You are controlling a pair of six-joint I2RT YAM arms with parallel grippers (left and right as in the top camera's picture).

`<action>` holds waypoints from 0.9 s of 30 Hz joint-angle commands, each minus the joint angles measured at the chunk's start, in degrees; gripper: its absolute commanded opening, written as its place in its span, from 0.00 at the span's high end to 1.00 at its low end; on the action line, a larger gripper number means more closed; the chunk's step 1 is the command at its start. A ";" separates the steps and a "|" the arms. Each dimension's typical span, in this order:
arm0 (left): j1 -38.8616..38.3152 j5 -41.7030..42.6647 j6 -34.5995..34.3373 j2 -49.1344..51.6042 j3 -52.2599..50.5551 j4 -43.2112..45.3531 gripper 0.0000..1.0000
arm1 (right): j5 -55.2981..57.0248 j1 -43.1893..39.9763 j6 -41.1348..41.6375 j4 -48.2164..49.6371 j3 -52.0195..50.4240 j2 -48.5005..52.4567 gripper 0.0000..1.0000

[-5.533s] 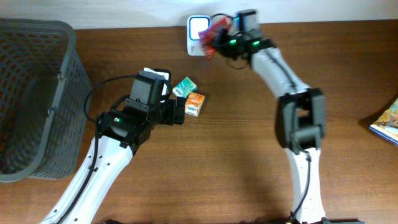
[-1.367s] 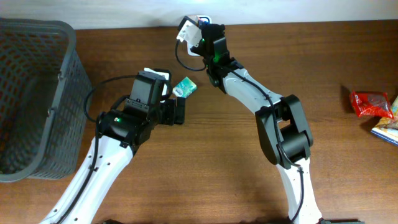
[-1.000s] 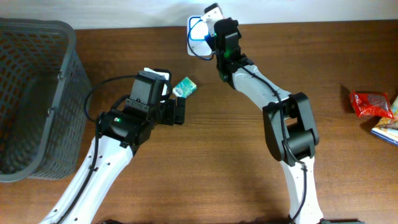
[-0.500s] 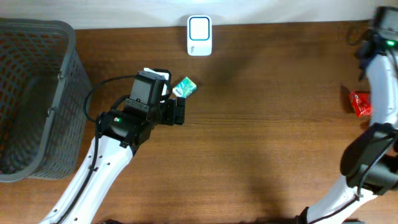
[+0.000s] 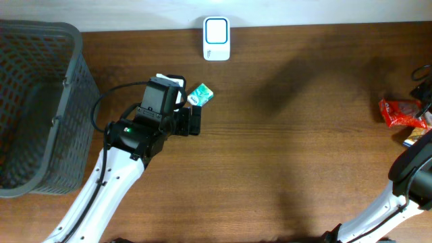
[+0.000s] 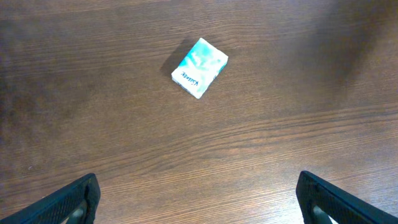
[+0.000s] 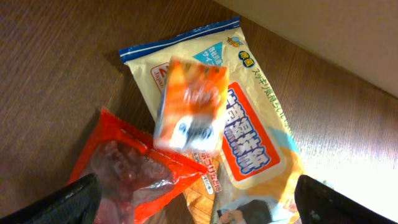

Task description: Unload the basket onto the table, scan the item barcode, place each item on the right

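Right, the orange box is done with. A second ago my right arm had it up at the scanner on the far edge of the desk. Since then the arm has swung out to the far right corner and let go. In the right wrist view the right hand has its fingers spread wide with nothing between them. The box shows blurred below, over a blue and yellow packet and beside a red packet. I can't tell whether it has settled or is still dropping. I take that corner for the pile of things already scanned, so that item counts as finished.

The teal pack is what remains. It lies flat on bare wood, just right of the left arm and near the scanner, with nothing touching it. It hasn't shifted through any of this. The left hand hangs above it fully open and empty, as it was all along, its fingers well apart at the bottom corners of the wrist view. The basket sits at the far left, away from the action.

As I see it, the next job is to pick up that teal pack and show its code to the scanner. I can't see a barcode on the upper face, so it may need turning.
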 commanded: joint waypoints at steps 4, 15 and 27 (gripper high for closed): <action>-0.09 0.59 -0.13 -0.24 0.17 -0.11 0.01 | -11.69 3.52 -4.33 -3.06 -0.17 -1.88 0.01; -0.09 0.57 -0.13 -0.24 0.17 -0.11 0.01 | -53.33 34.84 -4.98 4.96 -0.20 -1.70 0.01; -0.09 0.59 -0.13 -0.24 0.17 -0.11 0.01 | -52.33 57.88 31.41 11.37 -0.26 10.14 0.26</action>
